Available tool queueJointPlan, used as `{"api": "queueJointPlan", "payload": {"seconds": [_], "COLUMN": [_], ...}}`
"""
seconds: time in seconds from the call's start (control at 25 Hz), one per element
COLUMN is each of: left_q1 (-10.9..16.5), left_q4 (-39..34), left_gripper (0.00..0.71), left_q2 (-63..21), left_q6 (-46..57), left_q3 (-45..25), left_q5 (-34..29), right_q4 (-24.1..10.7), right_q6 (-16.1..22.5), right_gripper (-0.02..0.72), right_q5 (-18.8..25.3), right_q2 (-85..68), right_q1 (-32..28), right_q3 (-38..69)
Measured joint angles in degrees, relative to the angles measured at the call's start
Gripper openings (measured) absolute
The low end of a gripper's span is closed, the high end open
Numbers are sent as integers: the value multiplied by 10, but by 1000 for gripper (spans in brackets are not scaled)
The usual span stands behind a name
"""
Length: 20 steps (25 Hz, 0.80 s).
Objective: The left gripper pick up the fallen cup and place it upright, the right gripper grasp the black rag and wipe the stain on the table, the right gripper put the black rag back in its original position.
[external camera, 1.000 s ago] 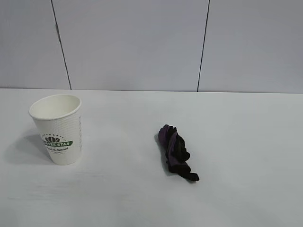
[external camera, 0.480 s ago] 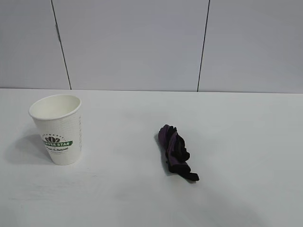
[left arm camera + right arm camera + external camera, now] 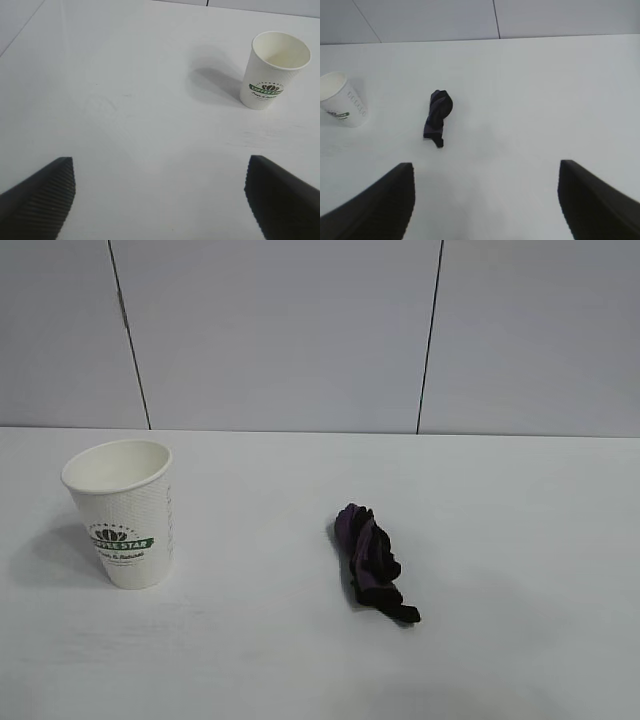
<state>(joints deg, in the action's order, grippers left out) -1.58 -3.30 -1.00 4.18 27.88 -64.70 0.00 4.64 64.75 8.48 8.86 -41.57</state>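
The cup (image 3: 122,512), at the left of the exterior frame, bears a green banner reading "COFFEE STAR"; the smaller script beneath is unreadable.

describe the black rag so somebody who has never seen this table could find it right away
Start from the white table in front of the grey panelled wall. An upright white paper cup with a green logo stands at the left of the exterior view; the black rag lies apart from it, near the middle. It is a small, crumpled, elongated wad of black cloth with purple folds, the only dark thing on the table.
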Motion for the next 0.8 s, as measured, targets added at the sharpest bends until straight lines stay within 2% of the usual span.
{"api": "queueJointPlan", "payload": {"seconds": [0.4, 0.52, 0.8], "left_q1": [0, 0, 0], "left_q4": [0, 0, 0], "left_gripper": [664, 664, 664], "left_q2": [0, 0, 0], "left_q6": [0, 0, 0], "left_q3": [0, 0, 0], "left_q5": [0, 0, 0], "right_q4": [-6, 5, 5], "right_q6": [-30, -30, -34], "right_gripper": [547, 547, 547], "right_q5": [-14, -21, -27], "right_q2": [-63, -73, -77], "right_q1": [-53, -56, -62], "right_q3": [102, 135, 145]}}
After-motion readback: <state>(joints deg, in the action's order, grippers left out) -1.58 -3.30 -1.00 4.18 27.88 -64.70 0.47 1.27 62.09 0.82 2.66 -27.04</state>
